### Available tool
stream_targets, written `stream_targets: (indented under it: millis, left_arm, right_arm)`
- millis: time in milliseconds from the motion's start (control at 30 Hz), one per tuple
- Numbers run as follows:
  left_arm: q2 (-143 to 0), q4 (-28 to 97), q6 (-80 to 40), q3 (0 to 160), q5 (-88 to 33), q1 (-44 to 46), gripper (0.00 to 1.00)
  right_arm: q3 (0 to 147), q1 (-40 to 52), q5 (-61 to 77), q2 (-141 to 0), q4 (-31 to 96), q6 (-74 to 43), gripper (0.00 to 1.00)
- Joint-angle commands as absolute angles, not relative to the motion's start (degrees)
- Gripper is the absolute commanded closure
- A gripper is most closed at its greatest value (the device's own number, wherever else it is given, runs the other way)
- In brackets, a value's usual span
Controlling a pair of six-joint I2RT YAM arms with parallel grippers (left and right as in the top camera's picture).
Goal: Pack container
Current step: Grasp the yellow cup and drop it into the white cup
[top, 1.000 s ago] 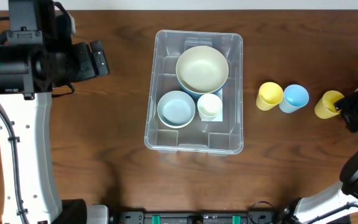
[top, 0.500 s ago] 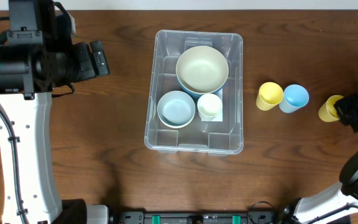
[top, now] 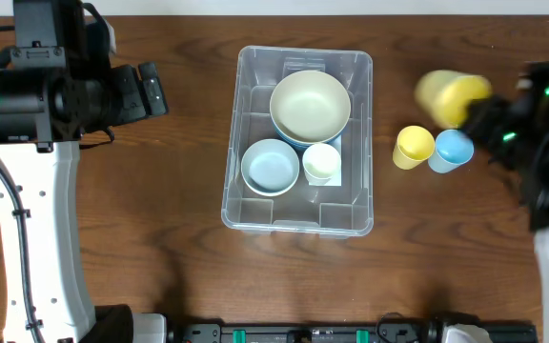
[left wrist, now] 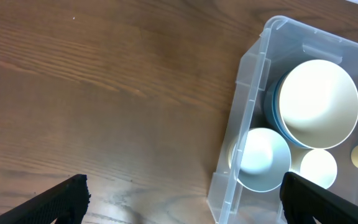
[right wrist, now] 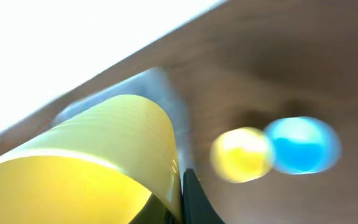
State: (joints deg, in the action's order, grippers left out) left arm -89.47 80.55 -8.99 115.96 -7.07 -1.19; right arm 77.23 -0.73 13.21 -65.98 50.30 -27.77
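The container [top: 232,176] is a clear bin at the table's middle, also in the left wrist view [left wrist: 248,81]. It holds a large cream bowl [top: 310,105], a light blue bowl [top: 271,165] and a small cream cup [top: 321,162]. My right gripper [top: 482,112] is shut on the wall of a yellow cup [top: 449,95], held in the air right of the bin and blurred. In the right wrist view this cup [right wrist: 98,149] fills the lower left beside my gripper [right wrist: 180,199]. My left gripper [left wrist: 185,202] hangs open over bare table left of the bin.
A second yellow cup [top: 414,147] and a blue cup [top: 453,150] stand side by side on the table right of the bin, below the lifted cup. The left arm [top: 55,95] sits at the far left.
My right gripper closed on the yellow cup at the far right, then lifted it and carried it left and toward the back. The left arm has not moved.
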Motion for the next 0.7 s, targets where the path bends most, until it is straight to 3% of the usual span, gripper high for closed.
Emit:
stream_targets:
  millis: [0,267,667]
  left_arm:
    - [-89.47,80.58,-8.82,115.83,-6.39,-1.39,0.02]
    - [-89.47,80.58,-8.82,115.83,-6.39,-1.39,0.02]
    - [-89.47,80.58,-8.82,115.83,-6.39,-1.39,0.02]
  right_arm:
    - [76.71,8.69,7.88,-67.77,52.10,-26.87,0.98]
    - [76.71,22.96,4.08,-79.64,52.95,-27.83,0.98]
    - [76.71,25.26,2.02,-90.80,51.86,-27.83,0.99]
